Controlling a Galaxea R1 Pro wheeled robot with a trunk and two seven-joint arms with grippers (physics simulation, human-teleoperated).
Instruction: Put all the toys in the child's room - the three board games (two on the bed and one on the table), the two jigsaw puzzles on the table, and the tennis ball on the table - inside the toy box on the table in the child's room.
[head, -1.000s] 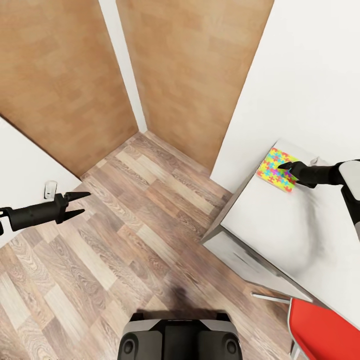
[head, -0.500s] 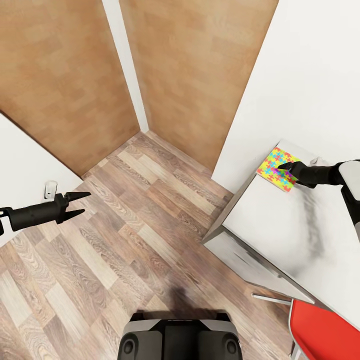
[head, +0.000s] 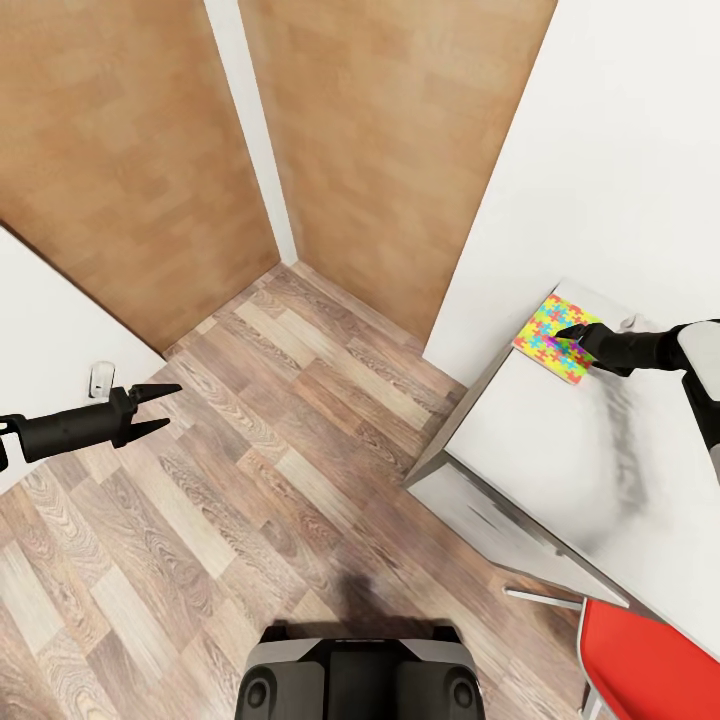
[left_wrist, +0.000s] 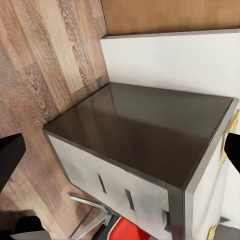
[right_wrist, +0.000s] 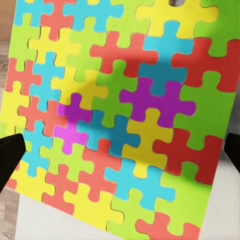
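One jigsaw puzzle (head: 543, 338), a flat square of bright interlocking pieces, lies at the far corner of the table (head: 540, 440) against the white wall. My right gripper (head: 570, 334) hangs open just over the puzzle's near edge. In the right wrist view the puzzle (right_wrist: 120, 100) spreads wide below, with the right gripper (right_wrist: 120, 152) holding nothing and its dark fingertips (right_wrist: 10, 156) far apart. My left gripper (head: 162, 408) is open over the wood floor, well away from the table. Seen from the left wrist, the left gripper (left_wrist: 120, 155) faces the dark-grey cabinet side (left_wrist: 150, 130).
A red chair (head: 640, 655) stands at the table's near end. The cabinet's drawer fronts (head: 480, 515) face the plank floor (head: 300, 420). Brown wooden panels (head: 390, 130) close the far side, and a white wall with a socket (head: 100, 378) lies at the left.
The head view shifted very slightly a second ago. Both arms and the puzzle have stayed in place since.
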